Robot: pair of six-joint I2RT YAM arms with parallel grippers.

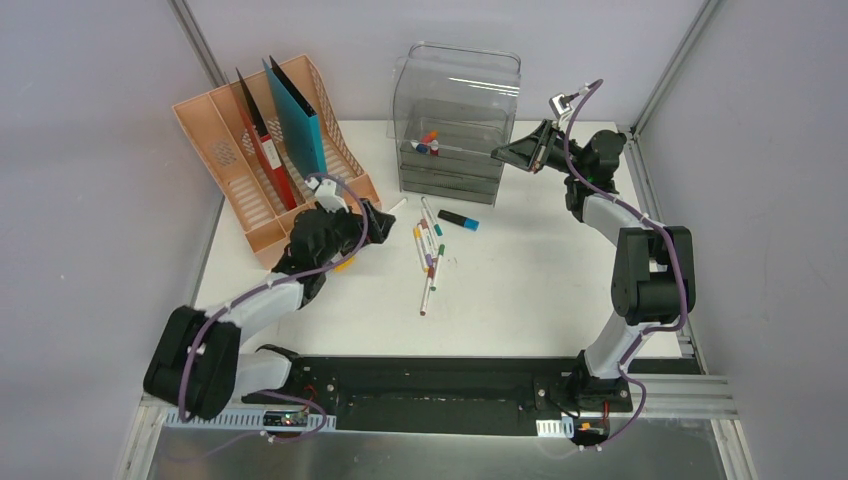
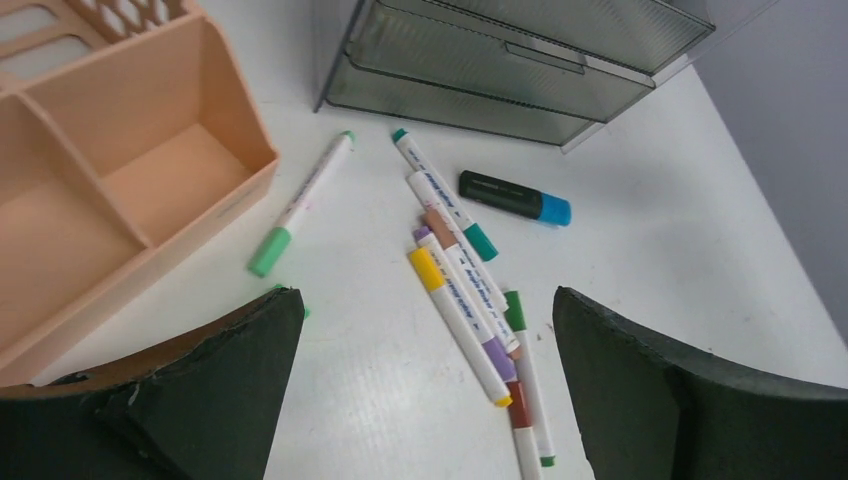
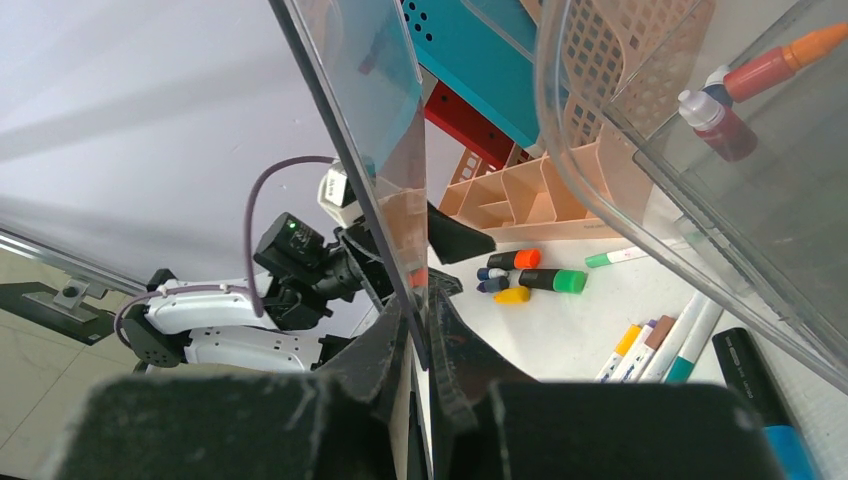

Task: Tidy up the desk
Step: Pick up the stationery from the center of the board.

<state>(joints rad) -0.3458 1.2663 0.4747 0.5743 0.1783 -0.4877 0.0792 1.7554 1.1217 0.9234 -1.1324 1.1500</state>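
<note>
The white desk (image 1: 540,290) holds a loose pile of white markers (image 1: 428,250) with coloured caps and a black highlighter with a blue cap (image 1: 458,219). My left gripper (image 1: 365,225) hovers open and empty beside the peach rack (image 1: 265,160). In the left wrist view it (image 2: 425,300) stands wide open over the markers (image 2: 455,285), with a green-capped marker (image 2: 300,205) to the left. My right gripper (image 1: 500,153) is at the right end of the pulled-out drawer (image 1: 425,145) of the clear grey drawer box (image 1: 455,110). In the right wrist view it (image 3: 420,320) is shut on the drawer's thin clear wall (image 3: 350,120).
The peach rack holds a red folder (image 1: 262,135) and a teal folder (image 1: 297,115). The open drawer holds a few small bottles. Short orange, green and yellow highlighters (image 3: 545,281) lie near my left gripper. Grey walls enclose the desk on three sides.
</note>
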